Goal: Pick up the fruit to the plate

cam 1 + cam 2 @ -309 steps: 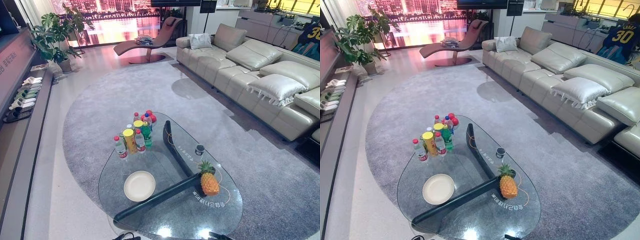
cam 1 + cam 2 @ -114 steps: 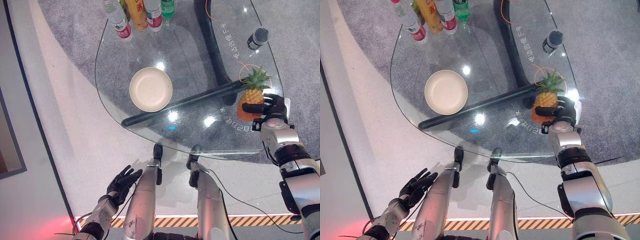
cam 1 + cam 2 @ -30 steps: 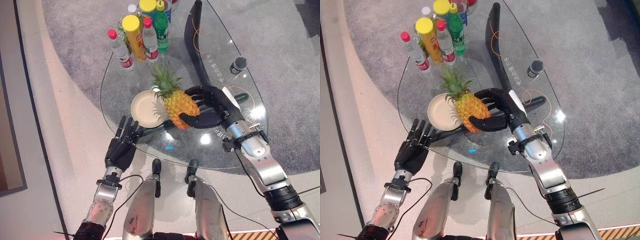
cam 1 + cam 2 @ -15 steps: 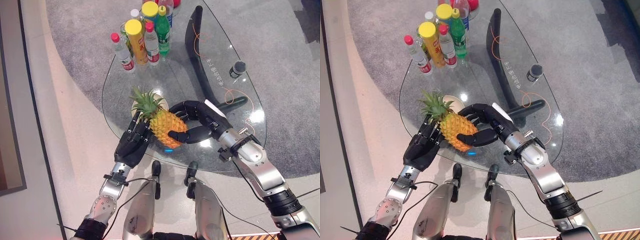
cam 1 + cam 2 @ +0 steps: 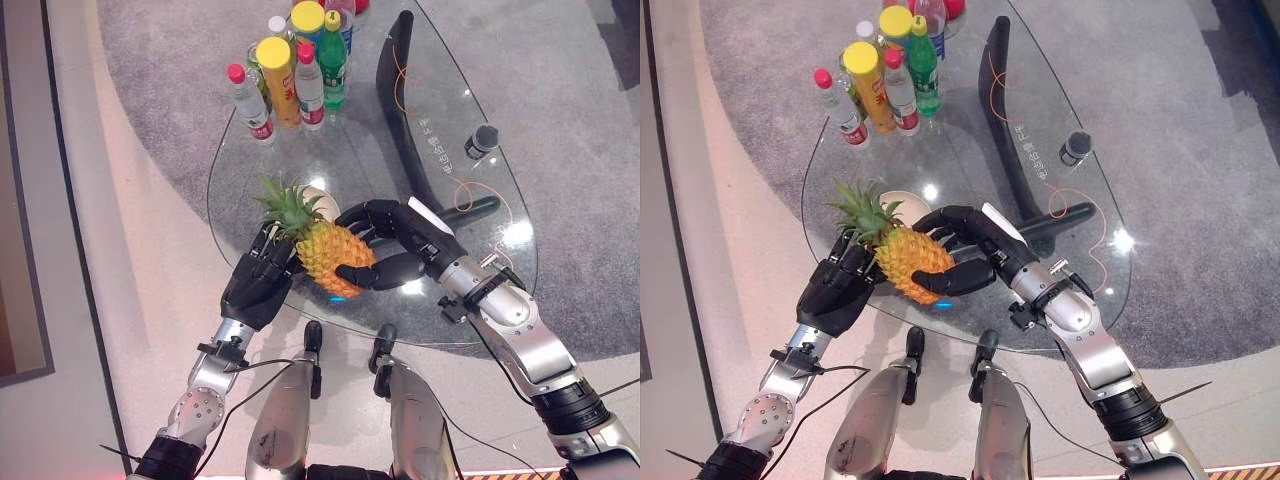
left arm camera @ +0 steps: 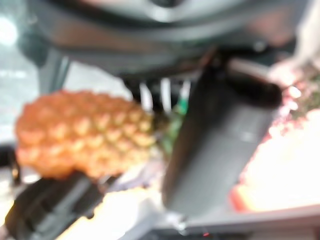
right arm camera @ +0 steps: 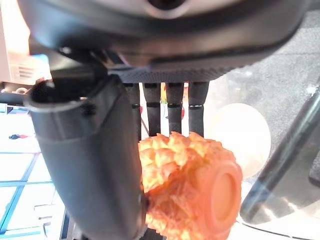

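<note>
I've got the pineapple [image 5: 335, 258] lifted above the near left part of the glass worktop [image 5: 400, 140], lying tilted with its leaves pointing far-left, right robot hand [image 5: 392, 245] curled round its body and left robot hand [image 5: 258, 284] with fairly straight fingers pressed at the leafy end. The plate [image 5: 902, 203] sits just behind it, mostly hidden. I'd judge the fruit heavy, stiff and rough-skinned, so it grips well round the middle; leaves look spiky and weak, bad to hold by.
</note>
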### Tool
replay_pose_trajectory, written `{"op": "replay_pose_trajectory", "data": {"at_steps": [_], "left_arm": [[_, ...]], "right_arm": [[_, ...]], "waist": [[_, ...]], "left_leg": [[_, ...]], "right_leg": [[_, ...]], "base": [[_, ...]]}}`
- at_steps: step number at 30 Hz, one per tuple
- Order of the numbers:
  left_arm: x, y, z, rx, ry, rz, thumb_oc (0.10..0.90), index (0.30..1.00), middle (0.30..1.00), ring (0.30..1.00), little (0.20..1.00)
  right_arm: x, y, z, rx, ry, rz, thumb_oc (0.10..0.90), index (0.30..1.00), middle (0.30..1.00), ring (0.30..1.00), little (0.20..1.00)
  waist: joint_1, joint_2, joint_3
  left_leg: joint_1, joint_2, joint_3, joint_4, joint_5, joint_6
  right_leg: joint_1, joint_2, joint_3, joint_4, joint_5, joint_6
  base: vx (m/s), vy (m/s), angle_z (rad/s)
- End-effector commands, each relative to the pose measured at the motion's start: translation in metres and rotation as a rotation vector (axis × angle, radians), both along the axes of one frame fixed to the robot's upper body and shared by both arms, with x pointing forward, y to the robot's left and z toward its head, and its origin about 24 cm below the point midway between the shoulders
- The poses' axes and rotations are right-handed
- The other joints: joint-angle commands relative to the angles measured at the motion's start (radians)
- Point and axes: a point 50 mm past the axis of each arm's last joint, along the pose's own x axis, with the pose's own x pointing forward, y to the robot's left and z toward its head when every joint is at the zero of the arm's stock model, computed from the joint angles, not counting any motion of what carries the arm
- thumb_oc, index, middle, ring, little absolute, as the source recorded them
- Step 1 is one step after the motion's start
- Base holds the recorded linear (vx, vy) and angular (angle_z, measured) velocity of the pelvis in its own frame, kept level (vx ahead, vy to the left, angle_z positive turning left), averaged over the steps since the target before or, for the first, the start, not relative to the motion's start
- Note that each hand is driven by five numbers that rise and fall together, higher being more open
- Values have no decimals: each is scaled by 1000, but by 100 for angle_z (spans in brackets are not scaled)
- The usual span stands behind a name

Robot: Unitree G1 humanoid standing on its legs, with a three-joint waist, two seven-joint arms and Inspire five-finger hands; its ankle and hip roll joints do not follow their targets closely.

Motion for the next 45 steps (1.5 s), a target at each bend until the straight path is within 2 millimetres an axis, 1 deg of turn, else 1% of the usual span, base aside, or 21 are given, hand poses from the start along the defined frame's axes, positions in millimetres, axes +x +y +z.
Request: {"op": "replay_pose_trajectory", "data": {"at_steps": [1,7,13,16,21,24,27,32,37,40,45], "left_arm": [[-8,-27,76,-31,-401,-147,800,900,900,900,900],[-10,-25,83,8,-441,-121,800,900,900,900,900],[-9,-24,86,65,-442,-68,800,900,900,900,900],[-9,-24,87,123,-447,-40,800,900,900,900,900],[-8,-27,85,169,-446,-41,800,900,900,900,900],[-7,-28,84,162,-442,-47,800,900,900,900,900],[-9,-29,84,145,-436,-56,800,900,900,900,900],[-9,-29,85,111,-445,-56,800,900,900,900,900],[-12,-22,91,-12,-489,-8,800,900,900,900,900],[-14,-18,94,-114,-522,31,800,900,900,900,900],[-14,-13,97,-261,-544,106,800,900,900,900,900]], "right_arm": [[-36,39,48,7,-267,299,100,300,300,300,200],[-42,45,44,-39,-243,378,100,300,300,300,200],[-52,61,37,-85,-157,551,100,300,300,300,200],[-57,73,34,-92,-105,663,100,300,300,300,200],[-69,92,30,-90,-28,856,100,300,300,300,200],[-72,99,28,-103,-9,909,100,300,300,300,200],[-73,105,27,-91,-2,902,100,300,300,300,200],[-68,104,28,-39,-7,862,100,300,300,300,200],[-67,101,27,-13,-5,831,100,300,300,300,200],[-66,100,25,9,1,817,100,300,300,300,200],[-63,104,24,46,8,791,100,300,300,300,200]], "waist": [[4,10,-26],[10,9,-26],[23,9,-26],[33,9,-26],[45,10,-26],[52,10,-26],[59,9,-26],[62,6,-26],[63,2,-26],[64,-2,-26],[70,-12,-26]], "left_leg": [[12,-80,0,66,-74,37],[9,-84,-8,68,-71,39],[1,-91,-24,75,-68,40],[-3,-94,-30,76,-66,40],[-9,-100,-39,78,-63,41],[-10,-103,-42,79,-63,42],[-12,-102,-42,80,-62,42],[-8,-100,-41,76,-60,43],[0,-93,-28,71,-60,43],[5,-91,-27,70,-62,43],[8,-90,-31,74,-65,41]], "right_leg": [[63,47,-54,53,-14,6],[64,48,-53,54,-14,5],[59,51,-52,58,-14,3],[58,51,-53,59,-15,2],[57,53,-53,56,-12,2],[55,52,-54,56,-11,4],[55,49,-57,57,-10,4],[58,47,-64,56,-6,7],[66,41,-78,54,-5,9],[73,40,-81,54,-5,10],[84,38,-87,52,-6,9]], "base": [[0,0,0],[0,0,0],[8,-10,5],[10,-16,8],[0,0,0],[0,0,0],[0,0,0],[0,0,0],[0,0,0],[0,0,0],[0,0,0]]}}
